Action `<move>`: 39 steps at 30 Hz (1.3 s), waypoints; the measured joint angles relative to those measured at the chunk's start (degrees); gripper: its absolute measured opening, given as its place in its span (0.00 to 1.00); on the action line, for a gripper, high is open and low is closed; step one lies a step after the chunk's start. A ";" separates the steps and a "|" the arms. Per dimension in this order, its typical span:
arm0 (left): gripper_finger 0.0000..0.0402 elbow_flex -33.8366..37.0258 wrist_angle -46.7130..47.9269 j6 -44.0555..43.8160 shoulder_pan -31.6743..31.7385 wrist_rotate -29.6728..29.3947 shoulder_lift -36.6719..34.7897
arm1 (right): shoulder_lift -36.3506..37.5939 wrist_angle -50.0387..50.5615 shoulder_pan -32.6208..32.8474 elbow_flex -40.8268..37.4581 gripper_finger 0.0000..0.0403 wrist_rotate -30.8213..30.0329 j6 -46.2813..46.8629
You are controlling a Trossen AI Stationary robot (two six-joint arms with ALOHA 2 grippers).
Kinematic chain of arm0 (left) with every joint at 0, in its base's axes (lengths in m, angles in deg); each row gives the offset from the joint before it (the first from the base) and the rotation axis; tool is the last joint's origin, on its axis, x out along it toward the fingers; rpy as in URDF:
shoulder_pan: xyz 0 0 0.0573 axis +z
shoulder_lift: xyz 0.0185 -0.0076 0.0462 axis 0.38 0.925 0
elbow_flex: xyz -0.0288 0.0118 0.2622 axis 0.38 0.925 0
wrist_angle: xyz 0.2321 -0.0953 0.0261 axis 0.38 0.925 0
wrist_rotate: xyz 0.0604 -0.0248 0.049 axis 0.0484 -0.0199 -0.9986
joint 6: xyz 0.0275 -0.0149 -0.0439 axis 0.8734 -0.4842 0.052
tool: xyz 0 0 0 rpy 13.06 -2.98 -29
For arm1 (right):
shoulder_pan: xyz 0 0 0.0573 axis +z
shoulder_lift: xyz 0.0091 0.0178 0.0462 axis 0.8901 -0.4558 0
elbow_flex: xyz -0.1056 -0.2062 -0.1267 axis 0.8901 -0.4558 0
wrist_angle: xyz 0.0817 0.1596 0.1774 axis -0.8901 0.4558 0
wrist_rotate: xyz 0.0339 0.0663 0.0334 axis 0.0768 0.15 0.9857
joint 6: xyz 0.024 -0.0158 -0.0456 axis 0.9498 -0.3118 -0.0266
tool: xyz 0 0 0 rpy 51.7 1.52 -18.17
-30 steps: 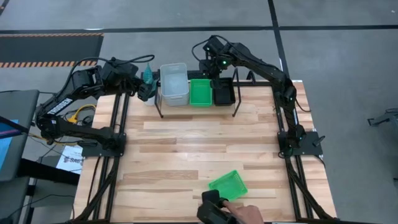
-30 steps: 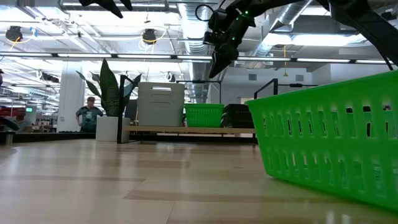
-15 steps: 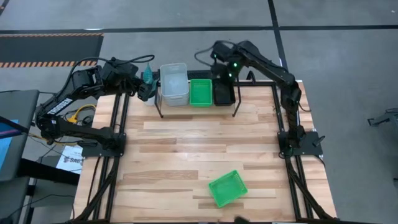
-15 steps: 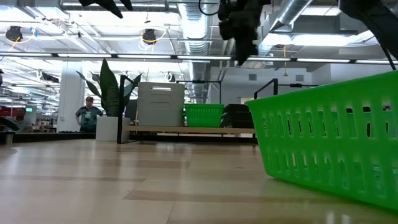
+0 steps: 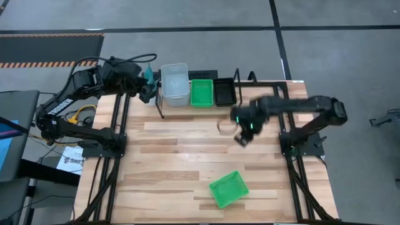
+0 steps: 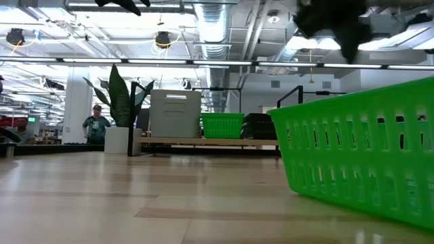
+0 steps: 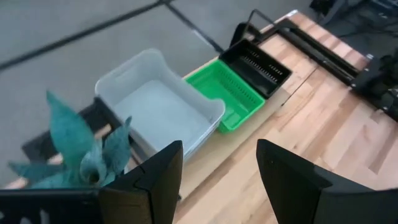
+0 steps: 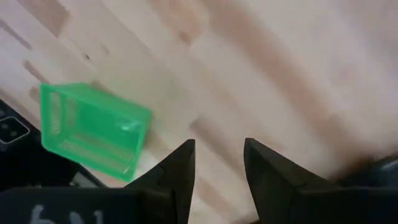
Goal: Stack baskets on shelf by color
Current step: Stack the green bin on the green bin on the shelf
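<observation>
Green basket (image 5: 229,189) | near table's front edge | well apart from right hand (image 5: 241,139)

The wooden bench (image 5: 187,156) has light and darker planks. A teal spiky plant (image 7: 78,146) stands at its far left corner, in a white pot (image 6: 116,139). Far back in the room a person (image 6: 94,123) stands under long ceiling lights, too small to see well. Beside the bench, some papers (image 5: 70,161) lie on the grey floor (image 5: 350,56), maybe with yellow cables (image 5: 80,114).
</observation>
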 joint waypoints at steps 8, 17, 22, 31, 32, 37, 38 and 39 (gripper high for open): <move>0.48 0.00 -8.25 9.43 0.02 0.02 0.00 | 3.91 -16.26 19.83 -15.66 0.40 -0.65 28.15; 0.48 0.00 -10.01 12.85 0.02 0.02 0.00 | -3.43 -25.57 29.76 -16.40 0.46 -2.55 35.77; 0.48 0.00 -9.72 12.63 0.02 0.02 0.00 | -7.31 -29.20 31.42 -16.36 0.58 -2.42 35.68; 0.48 0.00 -9.74 12.58 0.02 0.02 0.00 | -13.47 -29.87 32.01 -16.38 0.60 -2.36 30.80; 0.48 0.00 -9.75 12.50 0.02 0.01 0.00 | -13.68 -30.19 31.94 -16.38 0.59 -2.22 30.07; 0.48 0.00 -9.02 12.08 0.02 0.01 0.00 | -13.45 -35.20 30.90 -18.82 0.45 -1.94 28.31; 0.48 0.00 -8.72 12.08 0.02 0.02 0.00 | -13.27 -35.56 30.64 -19.38 0.40 -1.48 28.03; 0.48 0.00 -8.62 12.09 0.02 0.00 0.00 | -13.27 -35.50 30.28 -19.54 0.35 -0.89 27.50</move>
